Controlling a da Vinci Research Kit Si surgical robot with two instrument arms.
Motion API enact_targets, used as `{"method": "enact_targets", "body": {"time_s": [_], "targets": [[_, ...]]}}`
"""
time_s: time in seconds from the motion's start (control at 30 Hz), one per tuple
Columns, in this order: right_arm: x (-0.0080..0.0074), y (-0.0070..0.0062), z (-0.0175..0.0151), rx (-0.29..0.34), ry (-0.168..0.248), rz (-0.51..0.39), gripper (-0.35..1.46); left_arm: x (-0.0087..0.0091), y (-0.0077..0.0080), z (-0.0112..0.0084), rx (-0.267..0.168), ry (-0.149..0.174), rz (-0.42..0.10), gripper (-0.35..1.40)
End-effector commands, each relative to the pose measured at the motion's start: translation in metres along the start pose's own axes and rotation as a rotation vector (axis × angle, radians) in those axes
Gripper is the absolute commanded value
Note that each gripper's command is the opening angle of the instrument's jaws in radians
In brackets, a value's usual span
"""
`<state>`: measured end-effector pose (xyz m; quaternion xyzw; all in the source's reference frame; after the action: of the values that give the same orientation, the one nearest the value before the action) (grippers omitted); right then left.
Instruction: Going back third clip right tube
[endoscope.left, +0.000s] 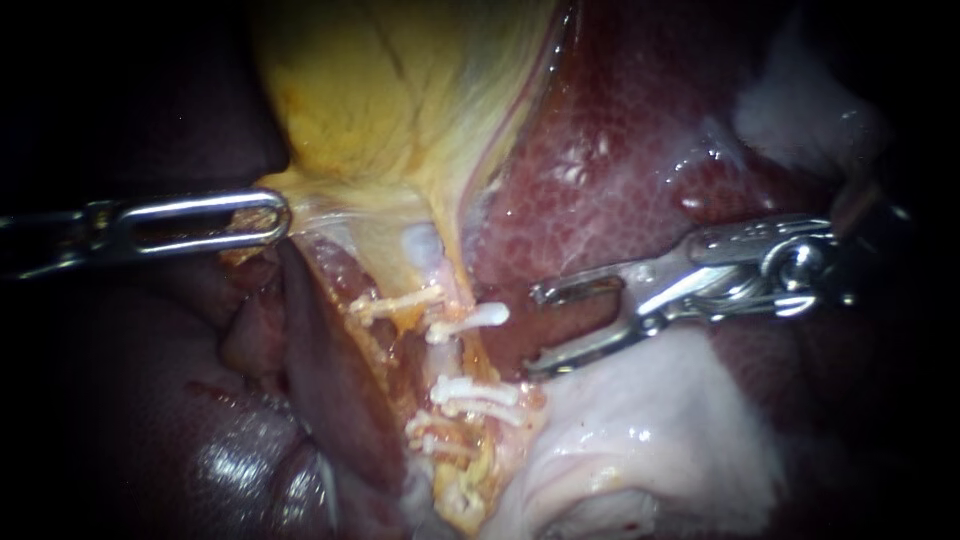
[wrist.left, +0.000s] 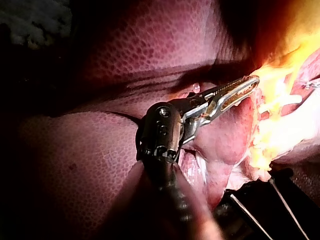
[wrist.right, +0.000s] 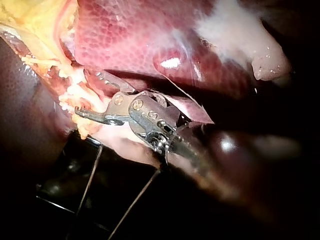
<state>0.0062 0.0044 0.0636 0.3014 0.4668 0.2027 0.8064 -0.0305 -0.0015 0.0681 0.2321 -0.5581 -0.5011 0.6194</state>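
Our right instrument (endoscope.left: 535, 330) shows its end effector spread and empty, the jaws just clear of the pale pink right tube (endoscope.left: 462, 352) at their nine o'clock. Slim white plastic clips (endoscope.left: 470, 318) already cross that tube, so we judge the clipping done and only the retreat toward three o'clock left. Its shaft lies nearly level over the mottled dark red liver (endoscope.left: 620, 130). Our left instrument (endoscope.left: 278, 215), entering from nine o'clock, pinches the edge of the yellow gallbladder (endoscope.left: 400, 90).
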Motion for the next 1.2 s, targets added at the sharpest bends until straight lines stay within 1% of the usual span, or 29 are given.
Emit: {"method": "enact_targets", "body": {"time_s": [0.03,0.13,0.23,0.33,0.47,0.57,0.63,0.77,0.87,1.0,1.2], "targets": [[0.0006,-0.0004,-0.0007,-0.004,0.010,-0.010,0.60,0.0002,0.0001,0.0002,-0.002,-0.001,0.001,-0.35],[0.0025,-0.0015,-0.0027,-0.009,0.044,-0.028,0.60,0.0004,0.0001,0.0003,-0.003,-0.002,0.002,-0.35],[0.0035,-0.0021,-0.0039,-0.009,0.060,-0.041,0.60,0.0008,0.0001,0.0007,-0.007,-0.004,0.005,-0.35],[0.0034,-0.0023,-0.0040,-0.008,0.060,-0.042,0.60,0.0017,0.0000,0.0017,-0.008,-0.007,0.009,-0.35],[0.0027,-0.0022,-0.0034,-0.005,0.060,-0.047,0.60,0.0039,0.0000,0.0045,0.009,-0.005,0.022,-0.35],[0.0023,-0.0022,-0.0031,-0.001,0.059,-0.051,0.60,0.0050,0.0000,0.0067,0.016,0.005,0.028,-0.35],[0.0023,-0.0022,-0.0031,-0.001,0.059,-0.051,0.60,0.0054,-0.0001,0.0079,0.017,0.011,0.029,-0.35],[0.0023,-0.0022,-0.0032,0.000,0.059,-0.051,0.60,0.0057,0.0000,0.0101,0.024,0.014,0.031,-0.35],[0.0022,-0.0022,-0.0032,0.000,0.059,-0.051,0.60,0.0060,0.0000,0.0112,0.026,0.017,0.032,-0.35],[0.0022,-0.0022,-0.0033,0.000,0.059,-0.051,0.60,0.0064,-0.0001,0.0118,0.030,0.022,0.035,-0.35],[0.0022,-0.0022,-0.0034,0.001,0.059,-0.051,0.60,0.0063,-0.0001,0.0118,0.030,0.022,0.035,-0.35]]}}
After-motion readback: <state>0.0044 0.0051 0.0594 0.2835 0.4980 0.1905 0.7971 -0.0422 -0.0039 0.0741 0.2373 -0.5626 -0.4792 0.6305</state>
